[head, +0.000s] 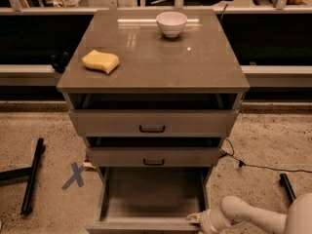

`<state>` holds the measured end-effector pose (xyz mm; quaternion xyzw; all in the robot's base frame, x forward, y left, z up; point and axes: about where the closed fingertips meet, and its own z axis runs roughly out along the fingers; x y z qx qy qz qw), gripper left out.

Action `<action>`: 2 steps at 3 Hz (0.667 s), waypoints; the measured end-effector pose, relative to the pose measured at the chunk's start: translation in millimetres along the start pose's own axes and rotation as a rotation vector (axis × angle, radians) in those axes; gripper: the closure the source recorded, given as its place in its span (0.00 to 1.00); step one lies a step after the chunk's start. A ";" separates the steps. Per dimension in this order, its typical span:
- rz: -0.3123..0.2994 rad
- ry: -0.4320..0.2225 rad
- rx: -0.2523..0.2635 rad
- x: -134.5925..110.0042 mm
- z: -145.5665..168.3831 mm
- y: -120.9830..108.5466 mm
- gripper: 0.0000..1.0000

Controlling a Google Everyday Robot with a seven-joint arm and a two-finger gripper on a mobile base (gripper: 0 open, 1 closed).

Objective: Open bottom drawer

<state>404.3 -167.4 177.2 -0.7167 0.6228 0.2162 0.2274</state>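
The bottom drawer [153,199] is pulled far out from the grey-beige cabinet, and its plain grey tray lies open and bare. Its front edge sits at the bottom of the view; the handle is hidden. My gripper [197,221] is at the drawer front's right end, low in the view, at the tip of my white arm [253,218]. The mid-sized drawer front [153,156] and the tallest drawer front [152,123] above it stand a little way out, each with a black bar handle.
A yellow sponge [100,61] and a white bowl [171,23] sit on the cabinet top [161,57]. A blue tape cross [74,175] and a black bar [32,176] lie on the floor at left. A black cable [258,165] runs at right.
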 end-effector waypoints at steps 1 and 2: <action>0.024 0.032 0.042 5.2 -38.9 -3.6 0.00; 0.037 0.067 0.113 11.4 -85.3 -13.1 0.00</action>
